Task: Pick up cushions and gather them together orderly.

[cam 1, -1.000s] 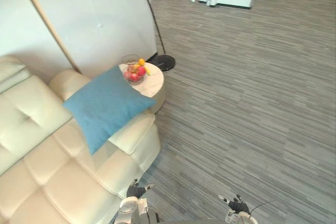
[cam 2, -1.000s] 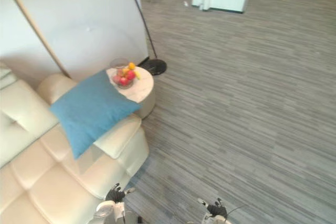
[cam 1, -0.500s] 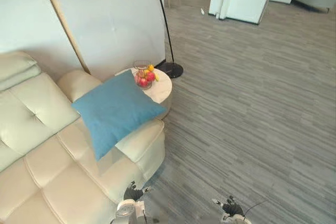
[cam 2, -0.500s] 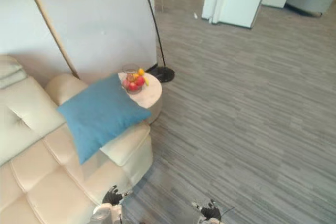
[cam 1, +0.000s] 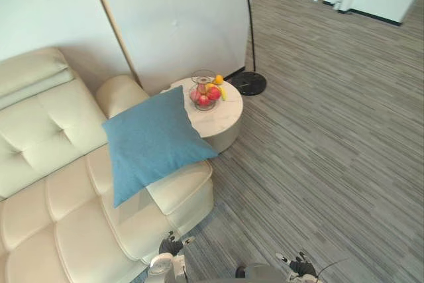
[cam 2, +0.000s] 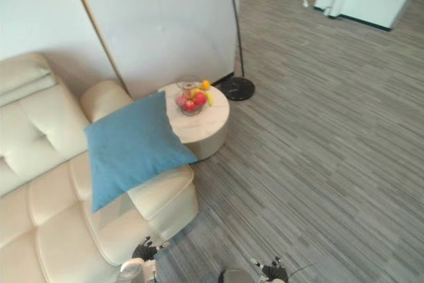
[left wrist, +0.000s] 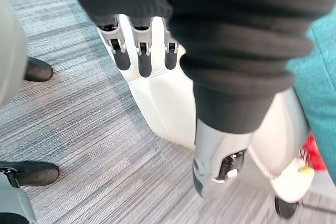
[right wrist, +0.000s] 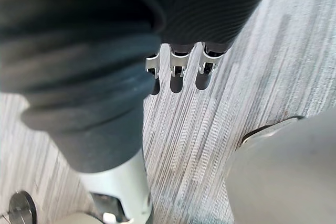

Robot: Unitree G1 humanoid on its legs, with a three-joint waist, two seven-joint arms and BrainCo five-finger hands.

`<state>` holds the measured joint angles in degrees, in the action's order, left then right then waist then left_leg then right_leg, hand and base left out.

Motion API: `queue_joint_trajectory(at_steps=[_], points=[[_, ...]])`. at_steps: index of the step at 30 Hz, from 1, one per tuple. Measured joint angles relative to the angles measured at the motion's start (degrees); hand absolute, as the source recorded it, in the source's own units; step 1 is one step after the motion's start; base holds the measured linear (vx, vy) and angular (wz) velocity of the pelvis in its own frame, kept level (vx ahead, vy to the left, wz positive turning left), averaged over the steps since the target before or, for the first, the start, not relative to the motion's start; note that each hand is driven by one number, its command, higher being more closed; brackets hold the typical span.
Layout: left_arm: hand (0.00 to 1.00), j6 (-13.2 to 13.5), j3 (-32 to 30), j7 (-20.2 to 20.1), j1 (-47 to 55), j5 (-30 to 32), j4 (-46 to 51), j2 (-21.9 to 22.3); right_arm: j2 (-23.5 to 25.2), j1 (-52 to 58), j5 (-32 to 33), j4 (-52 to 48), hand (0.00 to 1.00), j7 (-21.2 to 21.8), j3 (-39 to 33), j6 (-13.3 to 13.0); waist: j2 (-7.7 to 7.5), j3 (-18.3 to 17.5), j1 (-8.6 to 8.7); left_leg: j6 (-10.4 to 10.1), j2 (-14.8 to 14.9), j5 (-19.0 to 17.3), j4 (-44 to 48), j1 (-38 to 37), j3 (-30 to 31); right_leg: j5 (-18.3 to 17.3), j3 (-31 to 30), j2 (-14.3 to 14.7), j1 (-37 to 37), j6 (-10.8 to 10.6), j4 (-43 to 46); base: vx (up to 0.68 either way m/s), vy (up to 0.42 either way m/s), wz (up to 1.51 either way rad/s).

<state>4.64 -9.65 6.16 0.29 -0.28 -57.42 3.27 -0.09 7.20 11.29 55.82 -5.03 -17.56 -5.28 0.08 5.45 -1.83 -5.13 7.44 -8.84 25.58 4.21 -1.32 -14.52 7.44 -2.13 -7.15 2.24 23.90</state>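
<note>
The left hand (cam 1: 171, 246) hangs low off the front corner of the sofa (cam 1: 53, 183), at its armrest end. Its fingers (left wrist: 139, 59) are straight and relaxed and hold nothing. The right hand (cam 1: 301, 267) hangs over the grey striped carpet (cam 1: 331, 130), farther from the sofa than the left hand. Its fingers (right wrist: 177, 74) are likewise straight and carry nothing.

The sofa is cream, with tufted seat and back panels. One blue cushion (cam 1: 152, 144) lies tilted across the sofa's armrest, with its lower corner down on the seat. Its opposite corner reaches over the edge of the round side table (cam 1: 225, 120). The cushion is well apart from both hands.

The side table is white and stands just beside the sofa's armrest end. On it stands a dark wire bowl (cam 1: 204, 96), close to the cushion's upper corner (contact between the two cannot be determined). The bowl holds:
- red fruit (cam 1: 211, 94);
- one orange fruit (cam 1: 218, 79) at the rim away from the sofa;
- one yellow piece (cam 1: 223, 92) beside it.

A floor lamp base (cam 1: 247, 83), black and round, sits on the carpet beyond the table, away from the sofa.
</note>
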Motion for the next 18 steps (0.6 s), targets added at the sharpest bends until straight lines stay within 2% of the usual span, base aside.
queue_joint_trajectory(at_steps=[1,2,3,4,5,6,7,9,10,14,18], points=[[0.0,0.01,0.2,-0.03,-0.07,0.0,0.2,-0.03,-0.06,0.1,0.0,-0.05,0.0,-0.01,-0.01,0.03,0.11,0.16,-0.12,0.07,0.48,0.11,3.01,1.61,-0.67,-0.01,0.89,0.0,0.84,0.02,-0.55,0.09,-0.125,1.19],[0.0,0.08,0.73,-0.09,-0.03,-0.07,0.77,-0.04,-0.23,0.4,-0.01,0.05,0.0,-0.07,-0.2,0.13,0.31,0.81,-1.12,1.57,2.41,0.77,9.09,4.21,-5.48,-0.46,4.21,-0.37,4.52,0.81,-2.15,0.07,-0.065,0.75],[0.0,0.06,0.98,-0.12,-0.18,-0.1,0.77,-0.04,-0.23,0.53,0.02,0.03,0.0,-0.08,-0.2,0.14,0.31,0.82,-1.13,2.07,2.81,0.98,9.16,4.32,-7.46,-0.51,5.28,-0.73,5.44,0.82,-2.46,0.05,-0.038,1.02],[0.0,0.07,2.34,-0.17,-0.14,-0.23,0.96,-0.05,-0.25,0.69,0.08,-0.31,0.0,-0.01,0.04,0.12,0.34,0.71,-1.05,4.03,3.19,2.63,6.26,4.11,-12.95,-0.99,7.39,-1.71,6.71,0.04,-3.23,-0.01,-0.001,0.7],[0.0,0.06,2.63,-0.2,-0.09,-0.25,0.97,-0.05,-0.3,0.68,0.12,-0.61,0.0,0.04,0.25,0.11,0.39,0.69,-1.06,4.37,3.14,2.9,4.57,3.85,-15.39,-1.32,7.88,-2.09,6.71,-0.44,-3.21,-0.01,0.014,0.85],[0.0,0.04,2.67,-0.16,0.02,-0.28,0.86,0.08,-0.28,0.78,0.14,-0.93,0.0,0.09,0.69,0.07,0.46,0.18,-0.96,4.32,1.87,2.88,0.5,3.42,-17.02,-1.89,8.21,-2.62,6.15,-1.24,-3.07,0.04,0.024,0.59],[0.0,0.02,2.8,-0.17,0.06,-0.28,0.81,0.22,-0.34,0.8,0.15,-0.94,0.0,0.09,0.82,0.07,0.98,-0.3,-0.88,4.32,1.28,2.88,-1.55,3.33,-17.06,-1.93,8.41,-2.74,5.63,-1.31,-2.94,0.08,0.04,0.68],[0.0,0.0,2.69,0.02,0.47,-0.28,0.7,0.14,-0.36,0.8,0.17,-0.9,0.0,0.01,0.91,0.16,0.65,-0.26,-0.61,4.3,-0.9,2.86,-9.57,1.25,-16.81,-1.67,5.25,-2.69,3.89,-1.01,-0.95,0.08,0.106,0.71],[0.0,-0.03,2.67,0.09,0.62,-0.26,0.51,-0.1,-0.03,0.88,0.52,-0.85,0.0,-0.11,0.89,0.2,0.22,-0.07,-0.38,3.53,-1.58,3.35,-12.43,-0.44,-16.79,-1.69,3.75,-2.76,4.25,-1.03,-0.76,0.04,0.135,0.61],[0.0,0.01,1.58,0.11,1.53,-0.23,0.31,-0.04,0.01,1.16,0.46,-0.82,0.0,-0.06,2.74,0.11,-0.61,-1.52,-0.82,2.9,-3.46,4.51,-16.93,-3.89,-16.88,-2.3,0.07,-3.35,5.81,-1.93,-1.29,-0.03,0.08,-0.01],[0.0,-0.04,1.61,-0.02,2.42,-0.11,-0.73,0.3,0.06,2.52,0.43,-0.77,0.0,-0.19,3.05,0.02,-0.88,-3.23,-0.04,3.06,-5.58,9.52,-26.51,-7.64,-16.61,-2.57,0.57,-3.95,6.21,-2.7,-3.48,-0.04,0.029,0.1]])
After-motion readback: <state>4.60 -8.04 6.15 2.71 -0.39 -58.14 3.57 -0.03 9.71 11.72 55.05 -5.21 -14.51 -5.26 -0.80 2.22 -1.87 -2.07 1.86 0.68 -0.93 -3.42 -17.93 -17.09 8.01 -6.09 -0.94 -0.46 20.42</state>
